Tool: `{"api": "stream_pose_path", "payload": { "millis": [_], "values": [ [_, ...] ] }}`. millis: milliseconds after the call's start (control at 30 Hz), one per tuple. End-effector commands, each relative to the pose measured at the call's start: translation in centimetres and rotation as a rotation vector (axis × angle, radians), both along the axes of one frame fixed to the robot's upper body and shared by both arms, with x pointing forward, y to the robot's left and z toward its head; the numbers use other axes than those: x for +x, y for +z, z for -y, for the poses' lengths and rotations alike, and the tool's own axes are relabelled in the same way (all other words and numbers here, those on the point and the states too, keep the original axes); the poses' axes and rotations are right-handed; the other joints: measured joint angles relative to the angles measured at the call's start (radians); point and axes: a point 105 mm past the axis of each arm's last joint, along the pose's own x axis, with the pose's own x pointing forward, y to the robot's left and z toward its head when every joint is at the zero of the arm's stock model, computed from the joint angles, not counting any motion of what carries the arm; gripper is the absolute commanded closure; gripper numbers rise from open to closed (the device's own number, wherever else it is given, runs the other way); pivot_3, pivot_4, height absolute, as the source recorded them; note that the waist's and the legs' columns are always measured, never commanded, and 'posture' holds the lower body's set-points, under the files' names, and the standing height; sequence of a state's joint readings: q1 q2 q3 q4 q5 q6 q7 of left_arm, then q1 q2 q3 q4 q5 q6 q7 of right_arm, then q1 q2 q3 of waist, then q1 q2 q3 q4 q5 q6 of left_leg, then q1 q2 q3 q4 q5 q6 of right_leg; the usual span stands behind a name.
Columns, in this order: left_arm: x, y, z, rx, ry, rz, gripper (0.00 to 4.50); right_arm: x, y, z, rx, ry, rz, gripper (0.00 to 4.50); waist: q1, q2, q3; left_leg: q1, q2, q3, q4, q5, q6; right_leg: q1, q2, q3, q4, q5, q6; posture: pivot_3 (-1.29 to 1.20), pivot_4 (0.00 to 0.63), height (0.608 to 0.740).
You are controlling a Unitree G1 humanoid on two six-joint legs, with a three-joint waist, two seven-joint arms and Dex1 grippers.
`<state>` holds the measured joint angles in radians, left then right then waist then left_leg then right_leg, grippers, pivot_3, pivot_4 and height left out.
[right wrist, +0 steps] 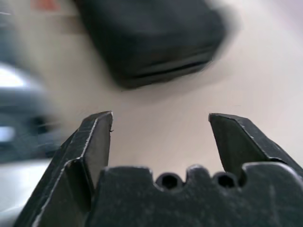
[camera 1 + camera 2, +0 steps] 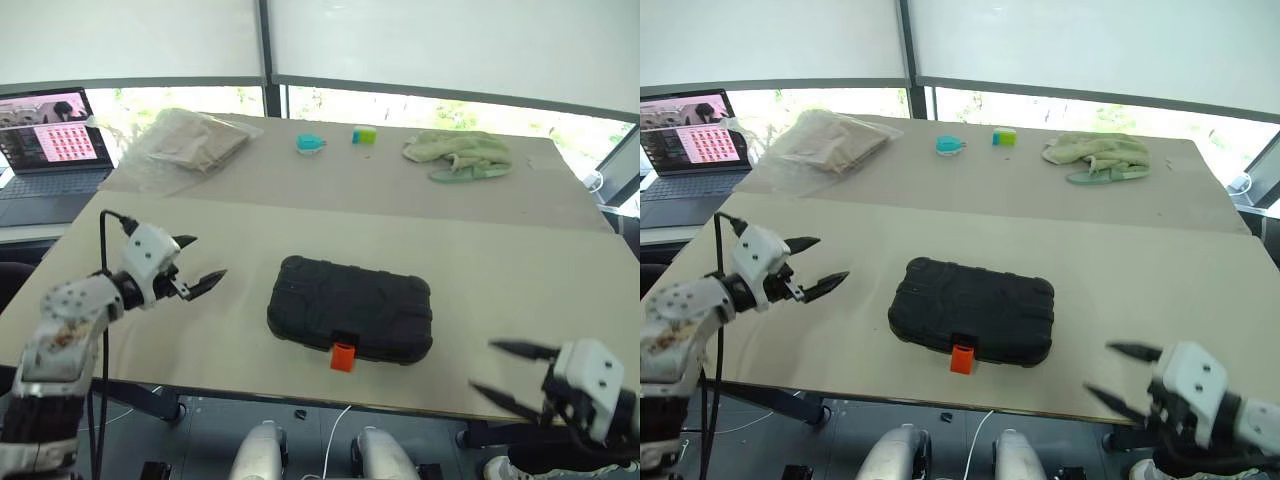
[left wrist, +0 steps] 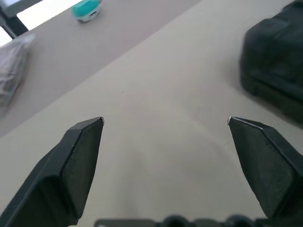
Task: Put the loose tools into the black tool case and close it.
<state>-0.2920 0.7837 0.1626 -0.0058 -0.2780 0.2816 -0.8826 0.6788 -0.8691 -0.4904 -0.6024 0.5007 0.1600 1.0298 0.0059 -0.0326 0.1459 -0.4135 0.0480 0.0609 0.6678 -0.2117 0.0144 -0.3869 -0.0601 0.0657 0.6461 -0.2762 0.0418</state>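
1. Looking down from the head views, the black tool case lies shut on the beige table, near its front edge, with its small orange latch facing the robot. The left gripper hovers just beside the case's left end, apart from it, fingers spread and empty. The right gripper hangs at the table's front edge, to the right of the case and apart from it, fingers released and holding nothing. Farther back sit a crumpled plastic bag, a teal object, a green-and-blue block and a green cloth; a laptop stands at the far left, below bright windows.

2. From the left wrist view, two black pointed fingers stand wide apart over the smooth table, with the case's rounded corner off to one side.

3. From the right wrist view, the parted fingers frame bare tabletop, the moulded case lying blurred beyond them.
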Motion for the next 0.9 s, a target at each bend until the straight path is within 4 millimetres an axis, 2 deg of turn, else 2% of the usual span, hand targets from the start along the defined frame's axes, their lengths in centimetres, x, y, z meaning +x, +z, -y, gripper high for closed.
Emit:
{"api": "stream_pose_path", "payload": {
  "millis": [33,67,100,233,267,300,333,400,533,633,733,900],
  "values": [
    [2.4,0.6,1.2,0.021,-0.075,0.002,0.53,-0.9,0.6,-2.0,0.017,0.118,-0.033,1.89,0.001,-0.001,0.000,0.000,0.001,0.000,0.000,-0.001,-0.001,0.000,0.000,0.001,0.000,0.001,0.000,0.00,0.150,0.740],
    [3.1,0.5,2.0,0.033,-0.117,-0.006,0.67,-0.8,0.3,-2.4,0.015,0.134,-0.038,2.10,0.002,-0.002,0.000,0.000,0.000,0.000,0.000,-0.001,-0.001,0.000,0.000,0.001,0.000,0.001,0.000,0.00,0.150,0.740],
    [3.8,0.3,2.7,0.057,-0.155,-0.007,1.13,-0.7,0.2,-2.8,0.012,0.144,-0.038,2.55,0.003,-0.003,0.000,0.000,0.000,0.002,0.001,0.000,0.000,-0.001,0.000,0.002,0.000,0.002,0.001,0.00,0.150,0.740],
    [5.9,-0.2,6.2,0.103,-0.303,-0.021,2.55,0.1,-0.6,-4.0,0.007,0.181,-0.033,3.86,0.004,-0.006,0.000,-0.002,-0.003,0.007,0.001,0.001,0.001,-0.002,0.000,0.003,0.000,0.009,0.000,0.00,0.150,0.740],
    [6.3,-0.3,7.3,0.109,-0.340,-0.021,3.04,0.4,-0.9,-4.3,0.003,0.191,-0.029,4.35,0.004,-0.007,0.000,-0.004,-0.004,0.006,0.001,0.001,0.001,-0.002,0.001,0.002,0.000,0.009,0.001,0.00,0.150,0.740],
    [6.6,-0.4,8.4,0.118,-0.383,-0.024,3.34,0.8,-1.1,-4.7,0.002,0.197,-0.025,4.50,0.005,-0.007,0.001,-0.006,-0.004,0.006,0.001,0.001,0.001,-0.004,0.002,0.002,0.000,0.009,0.001,0.00,0.150,0.740],
    [6.6,-0.6,9.4,0.126,-0.431,-0.033,3.79,1.1,-1.3,-5.0,0.003,0.204,-0.022,4.50,0.005,-0.008,0.001,-0.009,-0.004,0.005,0.001,0.001,0.001,-0.006,0.002,0.002,0.000,0.009,0.001,0.00,0.150,0.740],
    [6.7,-0.9,10.5,0.156,-0.485,-0.038,4.41,1.6,-1.6,-5.5,0.005,0.222,-0.016,4.50,0.003,-0.008,0.001,-0.013,-0.005,0.005,0.001,0.001,0.002,-0.010,0.002,0.002,0.000,0.009,0.002,0.00,0.150,0.740],
    [6.9,-1.9,12.2,0.236,-0.559,-0.066,4.41,3.4,-2.0,-6.2,-0.022,0.229,0.031,4.50,-0.004,-0.009,0.001,-0.019,-0.005,0.004,0.001,0.001,0.002,-0.017,0.003,0.003,0.001,0.009,0.002,0.00,0.150,0.740],
    [6.4,-2.5,12.8,0.295,-0.634,-0.092,4.41,5.0,-2.0,-6.4,-0.027,0.198,0.062,4.50,0.000,-0.009,0.002,-0.020,-0.006,0.003,0.002,0.001,0.002,-0.017,0.003,0.002,0.002,0.010,0.002,0.00,0.150,0.740],
    [5.2,-2.9,12.8,0.323,-0.727,-0.133,4.41,6.2,-2.0,-6.3,-0.042,0.179,0.086,4.50,0.001,-0.010,0.002,-0.021,-0.006,0.004,0.002,0.001,0.002,-0.017,0.002,0.002,0.001,0.010,0.002,0.00,0.150,0.740],
    [2.5,-3.5,11.5,0.351,-0.871,-0.227,4.41,9.7,-1.3,-5.2,-0.066,0.064,0.184,4.50,-0.008,-0.010,0.002,-0.021,-0.006,0.004,0.004,0.001,0.002,-0.017,0.002,0.002,0.002,0.010,0.003,0.00,0.150,0.740]
  ]
}}
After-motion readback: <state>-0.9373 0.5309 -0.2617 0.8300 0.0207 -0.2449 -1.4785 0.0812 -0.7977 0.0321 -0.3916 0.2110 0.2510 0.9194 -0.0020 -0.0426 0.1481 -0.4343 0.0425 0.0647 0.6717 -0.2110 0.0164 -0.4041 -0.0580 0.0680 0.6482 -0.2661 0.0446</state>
